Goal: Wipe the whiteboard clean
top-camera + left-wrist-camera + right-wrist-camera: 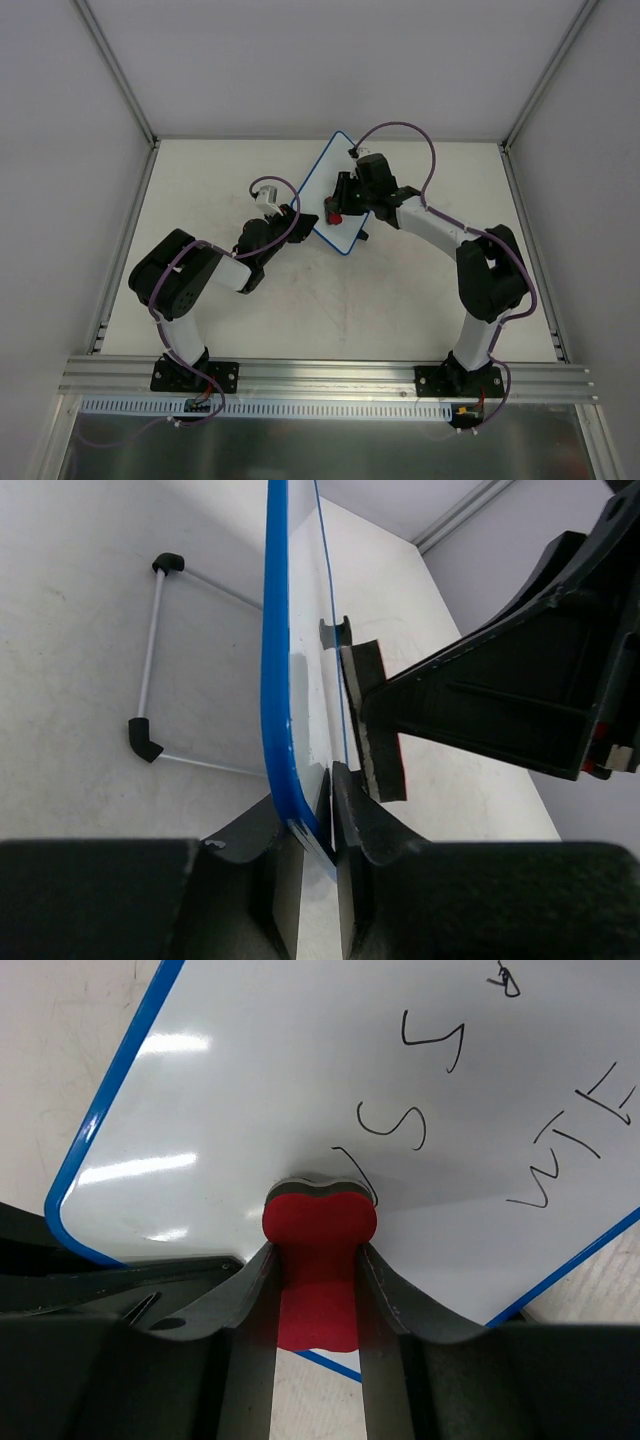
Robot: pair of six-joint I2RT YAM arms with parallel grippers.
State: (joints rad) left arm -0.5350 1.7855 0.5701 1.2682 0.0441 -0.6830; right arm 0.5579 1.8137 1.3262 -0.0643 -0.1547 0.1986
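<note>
The whiteboard (332, 178), white with a blue rim, is propped up at a tilt in mid-table. My left gripper (294, 213) is shut on its near left edge; the left wrist view shows the blue rim (274, 680) edge-on, running down between the jaws of the left gripper (312, 798). My right gripper (339, 210) is shut on a red bone-shaped eraser (320, 1222). The eraser's dark felt face presses on the board (300, 1070) just below black handwriting (395, 1125). Seen from the left wrist, the eraser (378, 720) meets the board's face.
A thin metal wire frame with black corner pieces (148, 670) lies on the table behind the board. More black writing (580, 1140) covers the board's right part. Grey walls and aluminium rails (120, 250) bound the table.
</note>
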